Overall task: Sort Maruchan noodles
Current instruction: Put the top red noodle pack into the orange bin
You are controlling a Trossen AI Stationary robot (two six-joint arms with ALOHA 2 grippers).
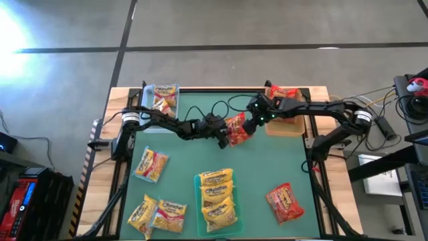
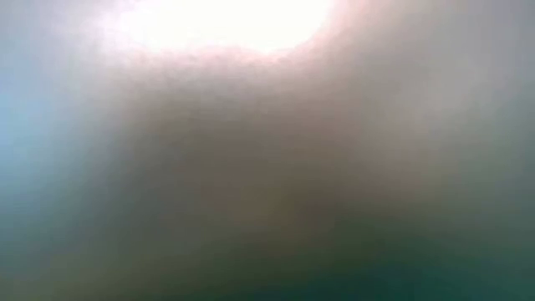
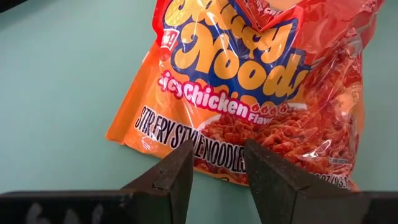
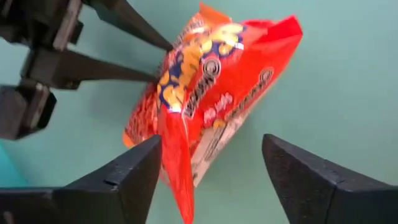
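From above, I saw the left gripper (image 1: 226,138) and right gripper (image 1: 250,124) meeting over the middle of the green bench (image 1: 267,167), with an orange-red noodle packet (image 1: 237,129) between them; other yellow and red packets lay nearer the front edge. The low view gave me only blur. Through the left wrist, my fingers (image 3: 176,174) pinched the packet's (image 3: 249,93) bottom edge. Through the right wrist, its fingers (image 4: 134,171) stood spread wide apart, either side of the packet (image 4: 205,106), not gripping.
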